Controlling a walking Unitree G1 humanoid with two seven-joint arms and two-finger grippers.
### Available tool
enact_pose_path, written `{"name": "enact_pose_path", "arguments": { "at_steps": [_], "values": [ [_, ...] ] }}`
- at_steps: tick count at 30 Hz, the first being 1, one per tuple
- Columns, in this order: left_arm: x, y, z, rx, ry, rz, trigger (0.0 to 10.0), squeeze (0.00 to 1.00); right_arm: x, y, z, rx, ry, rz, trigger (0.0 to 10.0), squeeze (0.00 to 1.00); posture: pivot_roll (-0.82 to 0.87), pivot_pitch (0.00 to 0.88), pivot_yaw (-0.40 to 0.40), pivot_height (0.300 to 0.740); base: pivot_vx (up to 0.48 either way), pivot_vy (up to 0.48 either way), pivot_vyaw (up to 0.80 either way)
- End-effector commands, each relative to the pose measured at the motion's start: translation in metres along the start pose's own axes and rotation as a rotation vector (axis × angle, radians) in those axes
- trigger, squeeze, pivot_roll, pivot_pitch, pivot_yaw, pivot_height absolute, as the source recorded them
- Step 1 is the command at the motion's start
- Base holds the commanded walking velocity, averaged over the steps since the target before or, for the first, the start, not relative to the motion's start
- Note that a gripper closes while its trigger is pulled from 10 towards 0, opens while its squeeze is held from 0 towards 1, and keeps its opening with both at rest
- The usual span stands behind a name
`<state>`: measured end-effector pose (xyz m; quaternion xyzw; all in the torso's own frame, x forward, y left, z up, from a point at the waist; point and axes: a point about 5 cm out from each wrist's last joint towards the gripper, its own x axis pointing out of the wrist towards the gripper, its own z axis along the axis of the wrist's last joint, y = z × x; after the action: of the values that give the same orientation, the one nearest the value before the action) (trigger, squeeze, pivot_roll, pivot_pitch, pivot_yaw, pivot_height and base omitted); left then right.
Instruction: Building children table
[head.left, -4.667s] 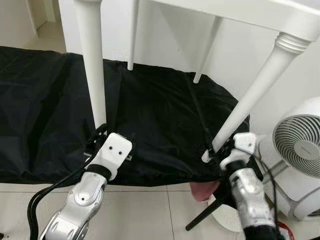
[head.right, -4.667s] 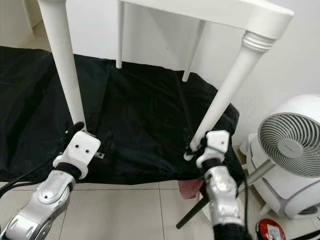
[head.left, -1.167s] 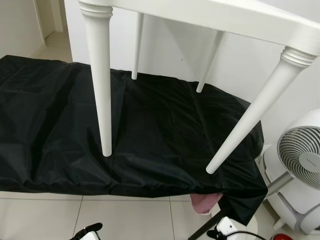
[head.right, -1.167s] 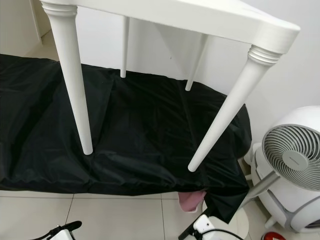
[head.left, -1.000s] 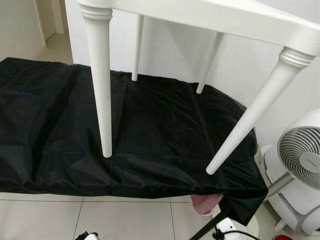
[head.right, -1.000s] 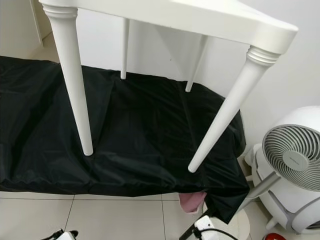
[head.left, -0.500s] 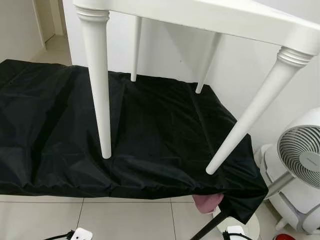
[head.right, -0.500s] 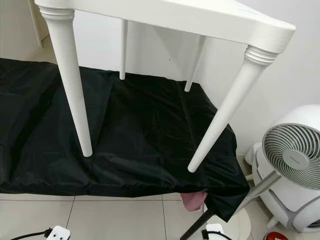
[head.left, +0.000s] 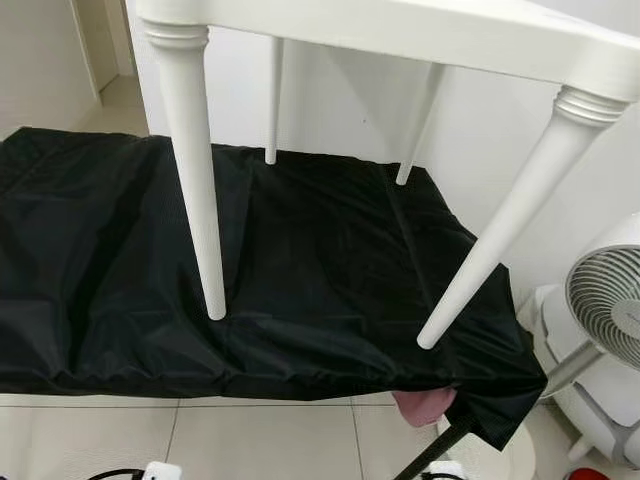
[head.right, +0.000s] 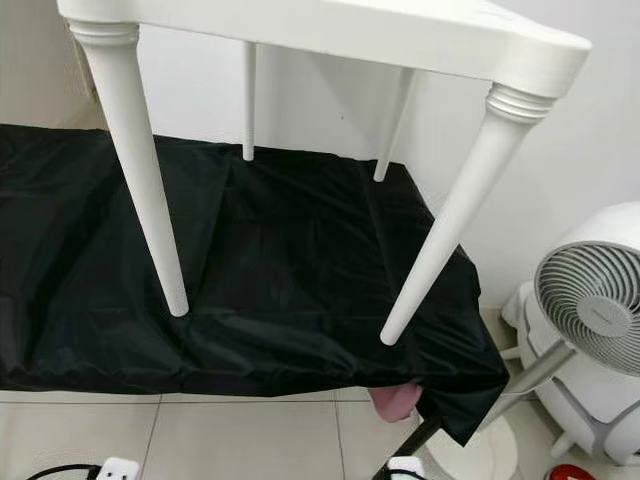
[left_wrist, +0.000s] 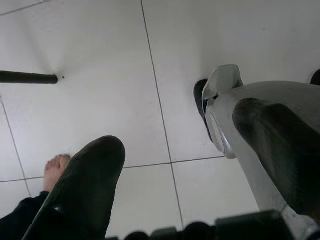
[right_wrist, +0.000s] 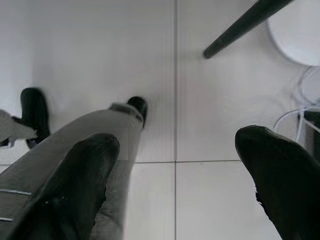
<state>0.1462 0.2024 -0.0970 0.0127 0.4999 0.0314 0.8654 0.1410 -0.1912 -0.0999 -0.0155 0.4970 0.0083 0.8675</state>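
A white children's table (head.left: 420, 30) stands on a black cloth (head.left: 300, 260).

All 4 white legs rest on the cloth, with 2 near ones, the left leg (head.left: 195, 180) and the right leg (head.left: 500, 230), in front. A white fan (head.right: 590, 320) stands just beside the cloth on the right, and a bit of pink (head.right: 395, 402) peeks out under the cloth's corner. The left gripper (left_wrist: 175, 165) hangs low over the white tile floor (left_wrist: 100, 50), its 2 fingers (left_wrist: 85, 185) spread wide and holding nothing. The right gripper (right_wrist: 175, 170) hangs the same way, fingers (right_wrist: 270, 170) wide apart. A person's bare toes (left_wrist: 55, 167) show on the floor.
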Motion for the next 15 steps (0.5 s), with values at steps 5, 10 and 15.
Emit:
{"name": "enact_pose_path", "arguments": {
  "at_steps": [5,10,15],
  "values": [
    [0.000,-0.014,-0.007,0.091,0.063,-0.080,10.0,0.00,0.001,0.006,0.001,-0.026,0.008,0.004,10.0,0.00,0.00,0.000,-0.006,0.740,0.000,0.000,0.00],
    [0.001,-0.016,-0.003,0.107,0.056,-0.085,10.0,0.00,0.001,0.008,-0.002,-0.009,0.016,-0.004,10.0,0.00,-0.01,0.000,0.007,0.740,0.000,0.000,0.00],
    [0.001,-0.016,-0.004,0.128,0.063,-0.090,10.0,0.00,0.001,0.009,-0.004,-0.013,0.023,-0.005,10.0,0.00,-0.01,0.000,-0.002,0.740,0.000,0.000,0.00]
  ]
}}
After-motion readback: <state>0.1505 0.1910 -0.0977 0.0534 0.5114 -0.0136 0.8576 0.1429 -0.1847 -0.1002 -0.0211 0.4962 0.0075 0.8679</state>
